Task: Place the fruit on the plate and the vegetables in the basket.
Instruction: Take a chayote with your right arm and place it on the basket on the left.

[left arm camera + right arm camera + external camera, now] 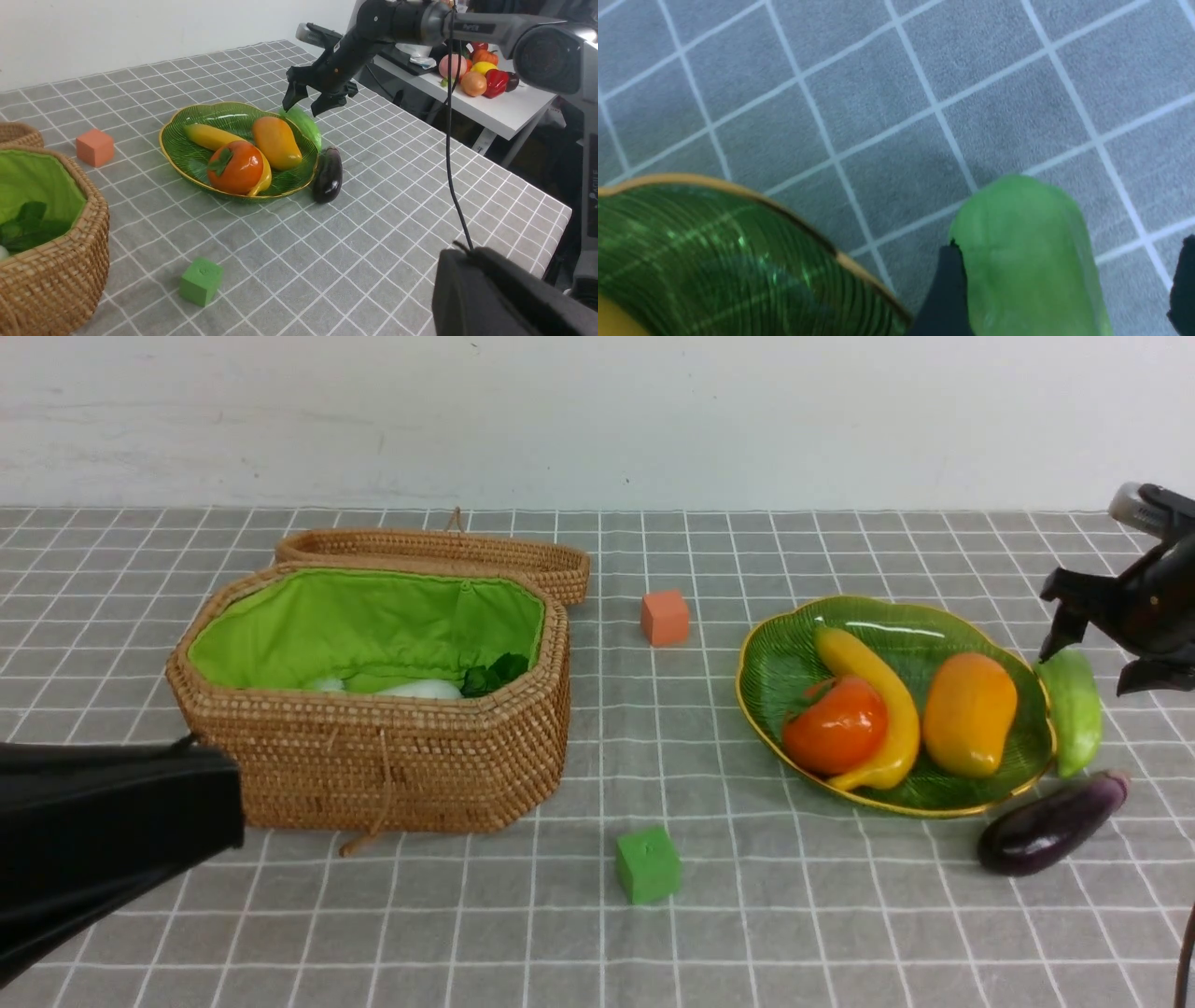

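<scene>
Right gripper (1088,672) jaws spread over the gourd (1072,709) far end, not yet pinching, gourd just beside plate (775,663) right rim near table (597,943) right edge, eggplant (1050,823) nearer the front; fruit (969,714) all plated, so likely gourd pick: lower, close, carry to basket (373,775); left gripper (187,803) pressed shut at front-left.

Rough woven wicker basket (373,756), green cloth lining (364,625); glossy ribbed glass plate (775,681); shiny smooth plastic-looking fruit (969,714), eggplant (1053,823); matt checked bench cloth (794,896).
</scene>
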{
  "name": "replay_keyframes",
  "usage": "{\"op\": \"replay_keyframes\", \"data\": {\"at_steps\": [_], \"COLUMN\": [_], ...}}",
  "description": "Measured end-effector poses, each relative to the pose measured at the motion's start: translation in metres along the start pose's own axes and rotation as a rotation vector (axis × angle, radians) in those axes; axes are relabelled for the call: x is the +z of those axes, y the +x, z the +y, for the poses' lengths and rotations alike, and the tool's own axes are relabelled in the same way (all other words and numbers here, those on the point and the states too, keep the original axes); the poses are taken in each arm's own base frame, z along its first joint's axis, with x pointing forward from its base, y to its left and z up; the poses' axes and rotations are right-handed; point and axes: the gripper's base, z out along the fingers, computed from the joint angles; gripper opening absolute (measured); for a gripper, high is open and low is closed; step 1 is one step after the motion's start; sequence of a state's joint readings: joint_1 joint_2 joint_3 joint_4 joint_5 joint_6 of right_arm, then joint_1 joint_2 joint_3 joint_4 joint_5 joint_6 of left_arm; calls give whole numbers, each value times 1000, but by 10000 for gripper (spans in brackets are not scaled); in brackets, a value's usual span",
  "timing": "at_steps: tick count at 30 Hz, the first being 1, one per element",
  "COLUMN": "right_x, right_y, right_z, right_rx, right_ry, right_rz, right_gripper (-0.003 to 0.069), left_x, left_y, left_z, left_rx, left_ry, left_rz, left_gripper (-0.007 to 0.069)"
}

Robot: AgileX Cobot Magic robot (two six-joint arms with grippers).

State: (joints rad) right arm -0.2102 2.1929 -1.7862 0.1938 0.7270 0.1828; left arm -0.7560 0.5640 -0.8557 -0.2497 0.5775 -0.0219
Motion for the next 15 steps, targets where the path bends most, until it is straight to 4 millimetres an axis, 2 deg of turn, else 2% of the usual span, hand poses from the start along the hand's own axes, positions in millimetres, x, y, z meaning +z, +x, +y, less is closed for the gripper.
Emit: {"op": "replay_keyframes", "data": {"at_steps": [6, 15], "right_x": [9, 25], "right_y": [-2, 5], "right_z": [-10, -11], "right_rx": [20, 21], "right_ry": [10, -8], "right_rz": [6, 53], "right_gripper": [587, 587], "left_x": [0, 0], "left_y": [0, 0], "left_z": [0, 0], "left_rx": [-1, -4], "left_ry": [1, 1], "left_rz": [0, 0], "left_gripper": [-13, -13]}}
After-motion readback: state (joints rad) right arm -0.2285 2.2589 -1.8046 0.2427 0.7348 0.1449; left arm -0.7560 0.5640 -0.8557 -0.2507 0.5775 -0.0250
